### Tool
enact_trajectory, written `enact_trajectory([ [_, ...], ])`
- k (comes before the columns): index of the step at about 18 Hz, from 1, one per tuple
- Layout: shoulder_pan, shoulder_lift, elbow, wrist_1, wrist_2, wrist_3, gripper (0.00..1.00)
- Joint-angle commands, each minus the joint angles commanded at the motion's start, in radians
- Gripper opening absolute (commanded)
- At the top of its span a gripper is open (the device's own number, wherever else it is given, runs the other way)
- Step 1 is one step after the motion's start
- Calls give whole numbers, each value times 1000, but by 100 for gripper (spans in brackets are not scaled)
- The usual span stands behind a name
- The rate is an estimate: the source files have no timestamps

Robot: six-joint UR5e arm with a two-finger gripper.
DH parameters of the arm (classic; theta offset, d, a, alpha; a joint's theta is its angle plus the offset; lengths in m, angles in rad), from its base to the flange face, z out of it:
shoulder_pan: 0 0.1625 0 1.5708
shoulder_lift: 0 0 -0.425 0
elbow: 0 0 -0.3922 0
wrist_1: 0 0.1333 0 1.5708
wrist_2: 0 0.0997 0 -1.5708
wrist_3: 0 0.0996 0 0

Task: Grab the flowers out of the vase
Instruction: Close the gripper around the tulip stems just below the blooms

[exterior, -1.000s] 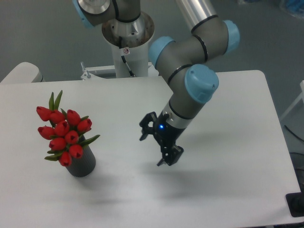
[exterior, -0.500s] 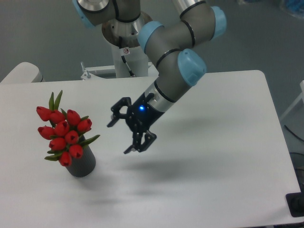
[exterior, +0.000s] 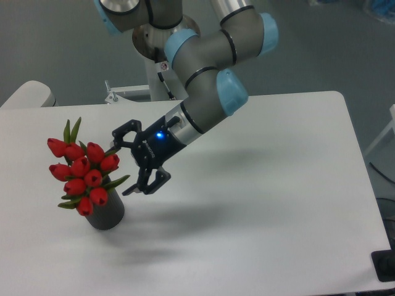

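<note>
A: Where does the small bunch of red closed tulip buds with narrow green leaves [exterior: 82,174] sit?

B: In the short dark grey ribbed cylinder vase [exterior: 107,213], at the left of the white table [exterior: 290,203]. The buds lean up and to the left of the vase mouth; two green leaf tips stick up at the top of the bunch. Only the vase's lower right side shows; the blooms cover the rim.

A: And the black two-finger gripper [exterior: 121,163]?

B: Just to the right of the bunch, pointing left toward it. Jaws are spread wide, nothing between them. The upper finger [exterior: 121,132] reaches toward the topmost right buds; the lower finger [exterior: 143,187] hangs beside the green leaf that juts out to the right above the vase. Whether either fingertip touches a bud or leaf, I cannot tell from this angle.

A: Anything on the gripper body?

B: A small blue light [exterior: 160,135] glows on it.

A: Arm posture?

B: The grey arm with light blue joint caps [exterior: 213,80] comes down from the top of the frame, bends over the table's rear edge, and slants down-left to the wrist. Its soft shadow falls on the table right of the vase.

A: Behind the table?

B: The arm's round silver mounting base [exterior: 165,37] on a white pedestal, grey floor around it.
</note>
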Motion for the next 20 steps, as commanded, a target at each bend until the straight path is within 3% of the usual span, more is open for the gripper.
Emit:
enact_trajectory([
  [11, -57, -58, 2, 51, -86, -6, 100],
  [12, -60, -58, 2, 51, -87, -6, 91],
  [14, -61, -57, -3, 52, -86, -9, 41],
  [16, -61, -55, -6, 54, -87, -11, 11],
  [17, -61, -52, -6, 58, -87, -11, 3],
  [20, -54, -48, -5, 61, -87, -11, 2],
])
